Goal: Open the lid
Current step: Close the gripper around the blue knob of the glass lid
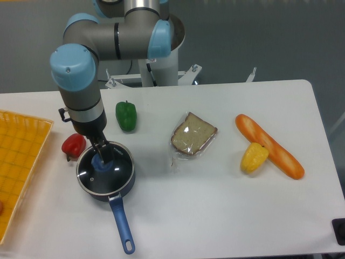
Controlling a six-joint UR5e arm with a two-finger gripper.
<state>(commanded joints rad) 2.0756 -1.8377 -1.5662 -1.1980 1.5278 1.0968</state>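
The lid (108,174), a round glass disc with a metal rim and a blue centre knob (101,163), sits flat on a dark blue saucepan (123,189) with a long blue handle pointing toward the front edge. My gripper (101,155) hangs straight over the knob. Its dark fingers are above the knob. The wrist hides much of the fingers, so I cannot tell whether they are open or closed.
A red pepper (72,145) lies just left of the pot and a green pepper (126,115) behind it. Wrapped bread (193,134), a yellow pepper (254,157) and a baguette (269,146) lie to the right. A yellow basket (19,162) sits at the left edge.
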